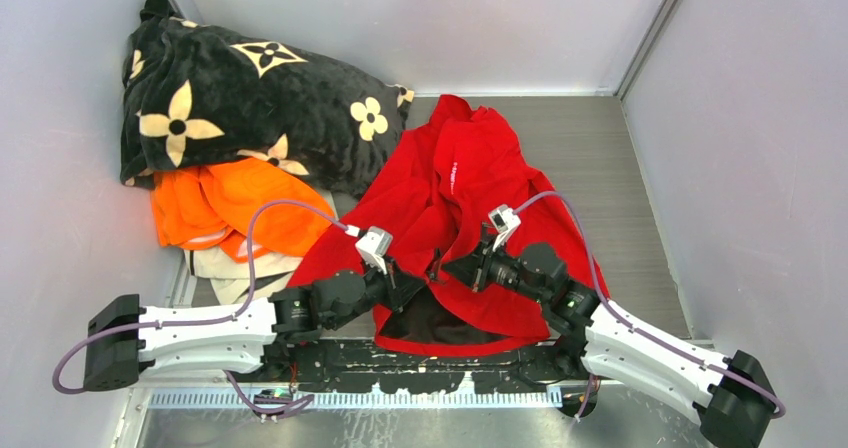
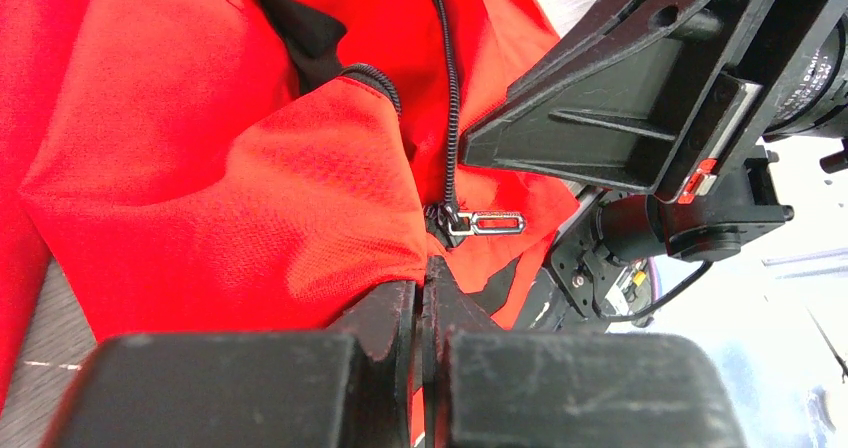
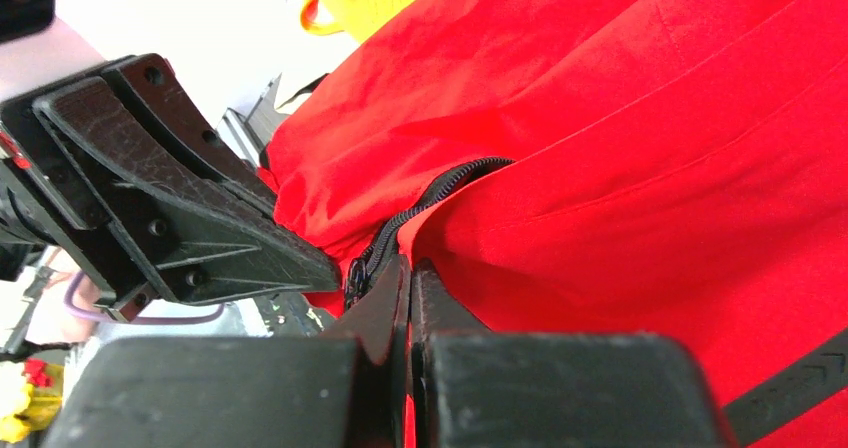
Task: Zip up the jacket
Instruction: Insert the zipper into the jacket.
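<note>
Left hand (image 1: 415, 286) and right hand (image 1: 466, 271), seen from above, meet almost tip to tip at the lower front of the bright red thin jacket (image 1: 450, 178). It lies crumpled on the grey ribbed bench (image 1: 610, 158) with dark lining showing at the near hem. Behind it sit a plush black blanket with cream flowers (image 1: 240, 88) and a slick orange garment (image 1: 235, 203), just beside the red sleeve

From the left wrist I see my left hand (image 2: 424, 280) clenched on a fold of red cloth right under the small metal zip slider with its flat loop pull (image 2: 485, 223). That pull lies free, with nothing holding it. Black coil teeth (image 2: 450, 88) curve away above it. The weave is fine, meshy and limp, and it puckers at the pinch. My right hand (image 2: 610, 108) hangs close on the right

From the right wrist, the right hand (image 3: 408, 273) is clenched on the red edge beside the teeth (image 3: 430, 193); whether it also has the slider I cannot tell. The left hand (image 3: 200, 218) is just alongside

To do this well, I judge the left should anchor below the slider and draw the cloth taut. The right needs the pull itself, not fabric, and should then travel slowly along the line of the teeth. Slack, soft cloth like this would likely bunch and jam the slider
</note>
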Controlling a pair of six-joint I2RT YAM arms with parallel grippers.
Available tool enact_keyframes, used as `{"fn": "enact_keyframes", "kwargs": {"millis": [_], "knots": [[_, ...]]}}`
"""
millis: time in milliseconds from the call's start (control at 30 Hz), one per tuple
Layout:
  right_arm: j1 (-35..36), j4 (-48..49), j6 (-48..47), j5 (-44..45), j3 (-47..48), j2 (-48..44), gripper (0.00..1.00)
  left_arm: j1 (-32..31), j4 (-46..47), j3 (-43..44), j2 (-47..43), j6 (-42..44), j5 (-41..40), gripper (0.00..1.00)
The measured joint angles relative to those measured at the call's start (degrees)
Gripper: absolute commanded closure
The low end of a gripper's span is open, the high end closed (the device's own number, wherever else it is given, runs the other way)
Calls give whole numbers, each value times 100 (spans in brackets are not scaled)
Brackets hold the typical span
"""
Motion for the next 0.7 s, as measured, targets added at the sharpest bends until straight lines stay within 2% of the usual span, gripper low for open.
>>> {"fn": "enact_keyframes", "kwargs": {"millis": [333, 567, 700], "knots": [[83, -37, -428, 0, -52, -33, 99, 223, 26, -37, 39, 127, 529, 100], [149, -35, -483, -2, -61, -33, 99, 286, 33, -136, 33, -87, 540, 100], [164, -33, -481, -13, -70, -31, 99, 317, 26, -203, -114, -262, 514, 85]]}}
